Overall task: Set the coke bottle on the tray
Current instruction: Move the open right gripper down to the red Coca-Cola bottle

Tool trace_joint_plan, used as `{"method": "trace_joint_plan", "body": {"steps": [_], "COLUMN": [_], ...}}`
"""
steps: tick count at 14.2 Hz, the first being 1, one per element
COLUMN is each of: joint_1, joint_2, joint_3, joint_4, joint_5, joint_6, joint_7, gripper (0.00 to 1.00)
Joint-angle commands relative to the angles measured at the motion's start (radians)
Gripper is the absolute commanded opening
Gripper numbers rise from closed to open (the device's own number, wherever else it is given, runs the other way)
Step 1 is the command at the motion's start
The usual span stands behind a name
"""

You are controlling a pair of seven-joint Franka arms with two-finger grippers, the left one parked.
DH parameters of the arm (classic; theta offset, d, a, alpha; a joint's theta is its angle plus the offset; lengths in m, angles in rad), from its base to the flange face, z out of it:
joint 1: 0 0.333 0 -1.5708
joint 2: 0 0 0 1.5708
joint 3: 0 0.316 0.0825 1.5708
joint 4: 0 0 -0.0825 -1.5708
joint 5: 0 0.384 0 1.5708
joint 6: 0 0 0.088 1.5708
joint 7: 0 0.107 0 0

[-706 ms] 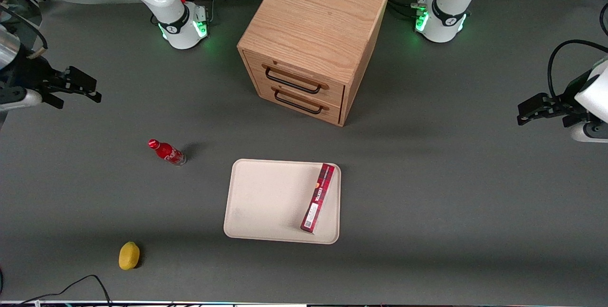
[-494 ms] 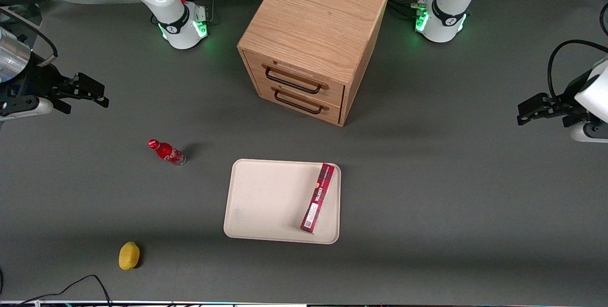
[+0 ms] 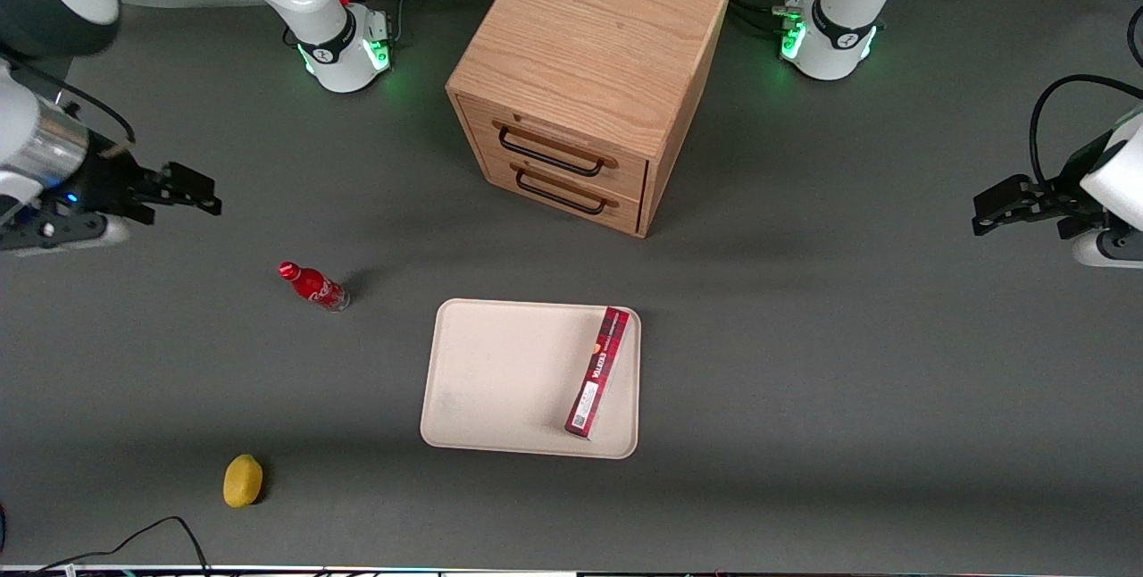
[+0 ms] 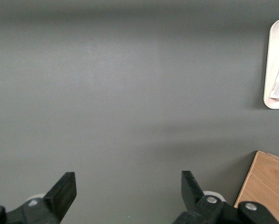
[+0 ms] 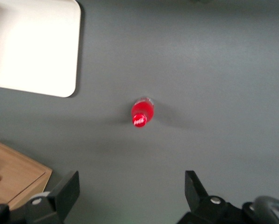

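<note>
The coke bottle, small and red with a red cap, stands upright on the grey table, apart from the tray and toward the working arm's end. It also shows in the right wrist view, seen from above. The cream tray lies near the middle of the table, nearer the front camera than the cabinet; one corner of it shows in the right wrist view. My right gripper hangs open and empty above the table, farther from the front camera than the bottle. Its fingers stand wide apart.
A long red box lies on the tray. A wooden drawer cabinet stands farther from the front camera than the tray. A yellow lemon lies near the table's front edge, beside a black cable.
My right gripper has moved from the table's end inward, toward the bottle, and stayed open. The bottle, tray and box have not moved.
</note>
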Motion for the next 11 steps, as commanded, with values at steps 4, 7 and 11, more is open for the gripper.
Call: {"method": "trace_joint_plan", "body": {"steps": [4,7,11], "joint_1": [0.014,0.021,0.021], "joint_2": [-0.011,0.061,0.079], "joint_3": [-0.004,0.004,0.006], "joint_4": [-0.402,-0.422,-0.491], "joint_5": [-0.014,-0.027,-0.028], "joint_6": [0.508,0.624,0.733], "joint_7": [-0.044,-0.044,-0.044], "gripper": [1.00,1.00,0.93]}}
